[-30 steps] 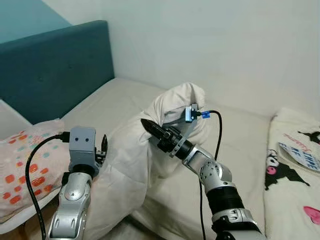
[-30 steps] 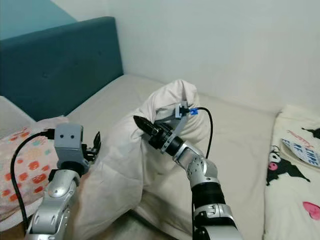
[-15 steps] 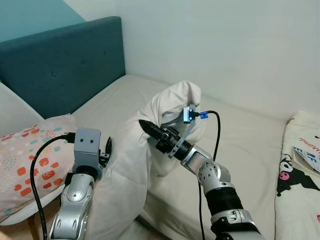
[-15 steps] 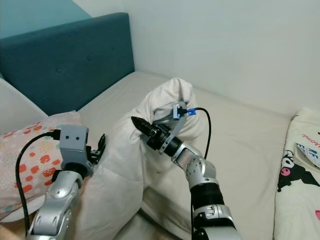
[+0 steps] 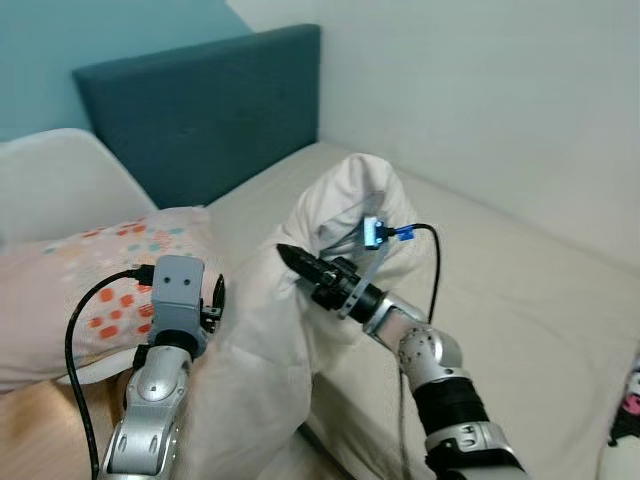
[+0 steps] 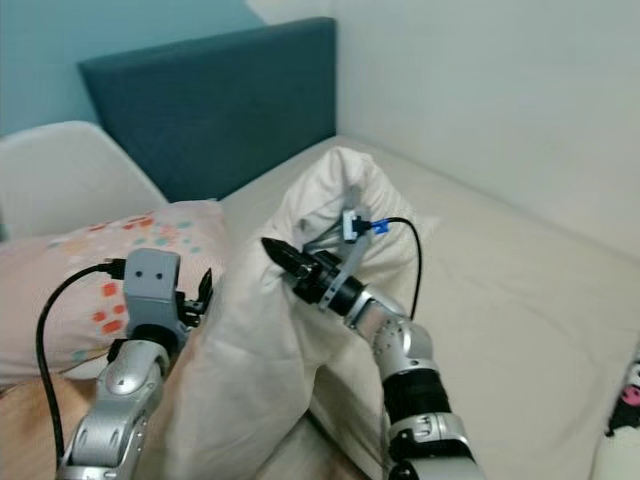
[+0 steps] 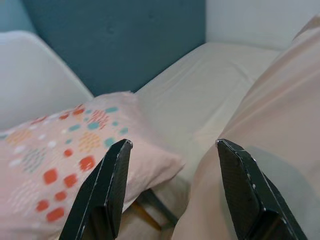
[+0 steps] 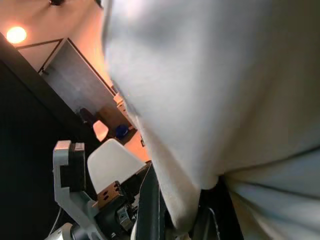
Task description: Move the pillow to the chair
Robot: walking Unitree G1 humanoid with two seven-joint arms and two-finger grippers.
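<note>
The big, soft white fabric pillow (image 5: pixel 265 340) is off the bed, bunched and hanging between the two arms in front of the robot, its top fold peaking above the right arm and its bulk drooping toward the lower edge of the head views. The right end effector (image 5: pixel 290 258) presses into the pillow's upper middle; the right wrist view has cloth pinched between its black fingers (image 8: pixel 150 210), so it holds the pillow. The left end effector (image 7: pixel 172 192) sits against the pillow's left flank with its fingers spread wide, nothing between them, and the cloth just beside one fingertip; it seems to steady rather than grip.

To the left lies a pale pink cushion with orange and teal dots (image 5: pixel 90 290), resting on the rounded white plastic chair (image 5: pixel 55 185). Behind both stands the dark teal upholstered headboard (image 5: pixel 210 110), and the beige mattress of the bed (image 5: pixel 520 300) runs off to the right along the white wall.

The carrying step looks under way: the pillow is lifted and the chair is in sight at the left. The next move probably calls for turning further left and bringing the load over the seat, then loosening the right grip. Since the dotted cushion already occupies the chair, the white pillow may have to go on top and could slide off.
</note>
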